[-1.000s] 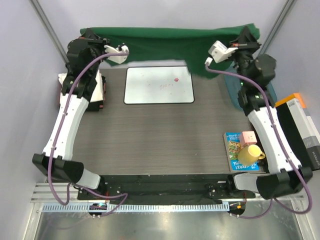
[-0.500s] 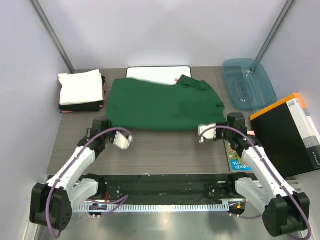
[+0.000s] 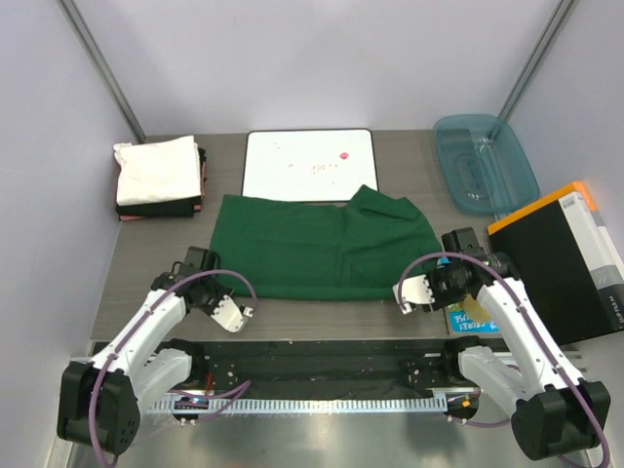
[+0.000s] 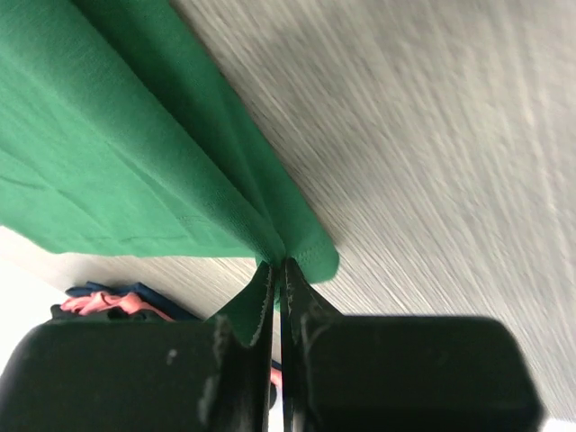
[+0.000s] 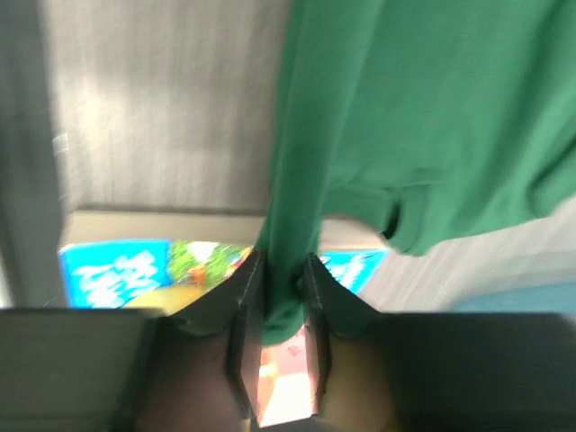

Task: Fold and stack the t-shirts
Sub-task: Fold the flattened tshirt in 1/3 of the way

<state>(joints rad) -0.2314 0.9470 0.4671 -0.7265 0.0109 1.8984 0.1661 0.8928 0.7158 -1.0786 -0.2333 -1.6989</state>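
Observation:
The dark green t-shirt lies spread across the middle of the table, its collar end folded over at the right. At its near-left corner my left gripper is low over the table and shut on the hem. My right gripper is at the near-right corner. Its jaws stand a little apart, with a hanging fold of the green cloth loose between them. Folded white and black t-shirts are stacked at the back left.
A white board with a black rim lies just behind the green shirt. At the back right stands a teal plastic tub. A black and orange box stands at the right edge, with a colourful book under my right arm.
Both arms came from the back of the table to the near side, dragging the green shirt down flat and off the white board. The right jaws have parted; the left stays shut.

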